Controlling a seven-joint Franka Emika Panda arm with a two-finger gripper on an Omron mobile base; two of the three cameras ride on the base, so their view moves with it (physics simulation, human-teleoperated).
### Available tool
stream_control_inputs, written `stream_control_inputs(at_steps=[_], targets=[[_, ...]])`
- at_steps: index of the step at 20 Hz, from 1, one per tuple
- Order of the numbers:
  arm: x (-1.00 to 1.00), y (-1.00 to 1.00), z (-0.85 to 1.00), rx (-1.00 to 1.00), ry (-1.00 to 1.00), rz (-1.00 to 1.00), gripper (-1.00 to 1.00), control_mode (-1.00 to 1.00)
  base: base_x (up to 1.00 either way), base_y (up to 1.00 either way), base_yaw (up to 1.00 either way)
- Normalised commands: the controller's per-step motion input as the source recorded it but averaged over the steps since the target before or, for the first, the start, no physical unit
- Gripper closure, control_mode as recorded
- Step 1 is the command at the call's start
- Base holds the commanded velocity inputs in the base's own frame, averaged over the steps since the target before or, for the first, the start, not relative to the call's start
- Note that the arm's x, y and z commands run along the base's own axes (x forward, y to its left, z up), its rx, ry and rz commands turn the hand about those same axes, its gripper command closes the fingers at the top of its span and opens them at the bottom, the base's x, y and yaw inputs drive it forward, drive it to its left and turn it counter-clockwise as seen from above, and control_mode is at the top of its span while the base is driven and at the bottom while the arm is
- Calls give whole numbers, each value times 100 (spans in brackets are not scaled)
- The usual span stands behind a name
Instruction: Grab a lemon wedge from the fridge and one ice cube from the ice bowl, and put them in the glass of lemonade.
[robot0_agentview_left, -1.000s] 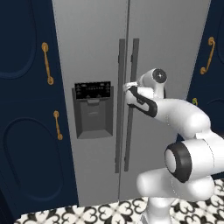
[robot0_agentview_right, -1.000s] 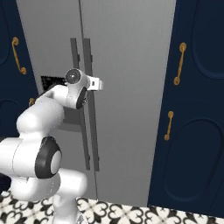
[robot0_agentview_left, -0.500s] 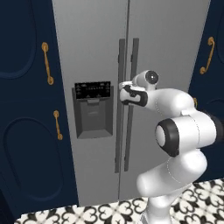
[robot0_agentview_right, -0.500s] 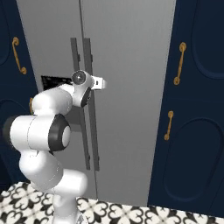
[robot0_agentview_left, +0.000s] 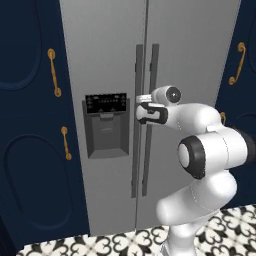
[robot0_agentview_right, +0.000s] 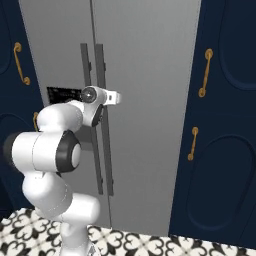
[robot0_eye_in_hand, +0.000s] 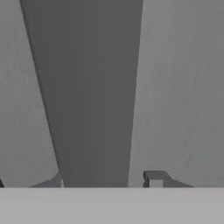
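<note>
Two closed doors front the fridge (robot0_agentview_left: 195, 60), each with a dark handle (robot0_eye_in_hand: 92, 96). The tool (robot0_agentview_left: 140, 107) sits at the right door's handle, a finger (robot0_eye_in_hand: 154, 177) on each side of the bar; whether it is clamped cannot be told.

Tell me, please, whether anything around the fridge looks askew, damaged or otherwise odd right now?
Nothing stands out. The fridge has both doors closed and flush, its two dark handles hang straight and parallel, and the dispenser looks intact. The gripper is at the handles, one fingertip on either side of a bar.
</note>
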Motion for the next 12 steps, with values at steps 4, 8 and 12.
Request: stream_control_inputs(at_steps=[4, 8, 12], targets=[[-51, -48, 9, 1, -3, -6, 100, -100, 0, 0, 0], [-99, -79, 71, 5, -6, -18, 100, -100, 0, 0, 0], [-100, -81, 100, 2, 0, -32, 100, -100, 0, 0, 0]])
